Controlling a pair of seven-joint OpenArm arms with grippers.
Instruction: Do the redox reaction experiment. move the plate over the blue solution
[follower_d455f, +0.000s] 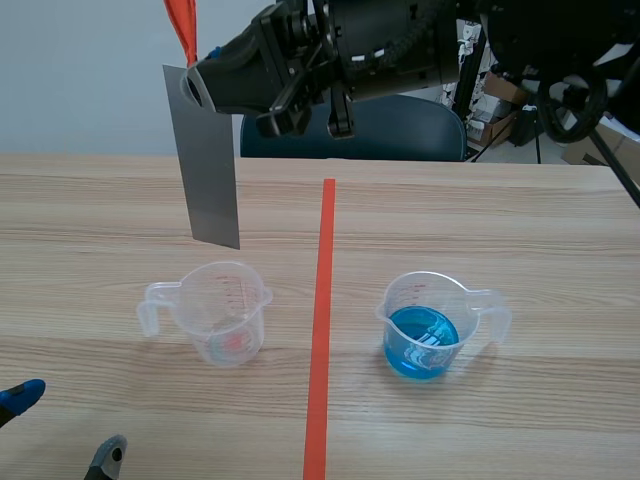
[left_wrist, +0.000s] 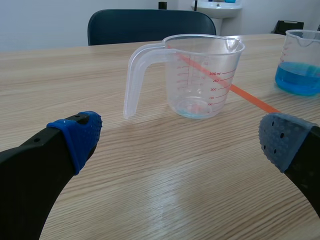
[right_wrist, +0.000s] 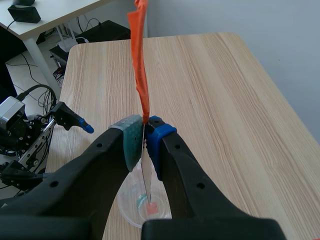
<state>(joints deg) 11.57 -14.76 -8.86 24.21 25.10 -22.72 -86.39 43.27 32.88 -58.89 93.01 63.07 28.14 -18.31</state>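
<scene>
Above clear cup (follower_d455f: 222, 320): plate (follower_d455f: 208, 160) in right pincer (right_wrist: 144, 142), edge off rim.

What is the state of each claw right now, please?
Left claw: open, holding nothing.
Right claw: closed on the plate.

The right arm is raised, the right gripper (follower_d455f: 200, 85) clamped on the plate (follower_d455f: 210, 170); the left gripper (left_wrist: 180, 137) sits low, fingers spread.
</scene>
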